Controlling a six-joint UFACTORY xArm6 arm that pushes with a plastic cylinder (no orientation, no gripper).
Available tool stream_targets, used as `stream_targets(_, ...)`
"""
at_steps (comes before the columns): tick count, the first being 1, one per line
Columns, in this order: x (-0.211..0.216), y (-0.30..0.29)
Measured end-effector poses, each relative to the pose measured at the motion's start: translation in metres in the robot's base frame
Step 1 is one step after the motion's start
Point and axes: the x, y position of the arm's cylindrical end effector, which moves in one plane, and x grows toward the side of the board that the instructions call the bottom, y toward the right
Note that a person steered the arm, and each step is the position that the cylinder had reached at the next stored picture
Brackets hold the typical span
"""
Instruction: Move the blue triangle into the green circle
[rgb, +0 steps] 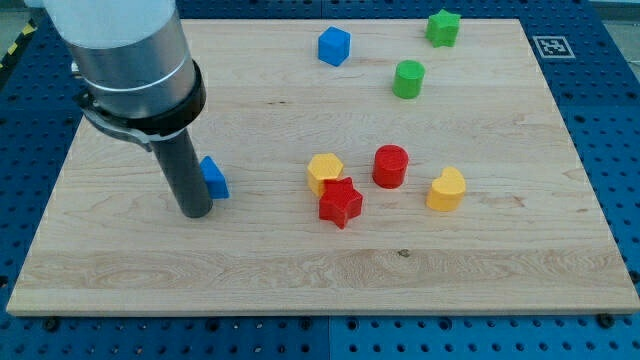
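The blue triangle (214, 177) lies on the wooden board at the view's left, partly hidden behind my rod. My tip (195, 212) rests on the board just left of and slightly below the triangle, touching or nearly touching it. The green circle (408, 79) stands far off toward the view's upper right.
Between the triangle and the green circle lie a yellow hexagon block (325, 172), a red star (340, 202) and a red cylinder (391, 166). A yellow heart-like block (446, 189) sits right of them. A blue cube (334, 46) and a green star (443, 27) lie near the top edge.
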Motion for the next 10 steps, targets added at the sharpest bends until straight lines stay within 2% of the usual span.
stream_targets(2, -0.059, -0.017)
stream_targets(3, -0.064, -0.006)
stream_targets(5, -0.049, -0.005)
stream_targets(6, -0.05, 0.022)
stream_targets(7, -0.066, 0.075)
stream_targets(10, -0.151, 0.214)
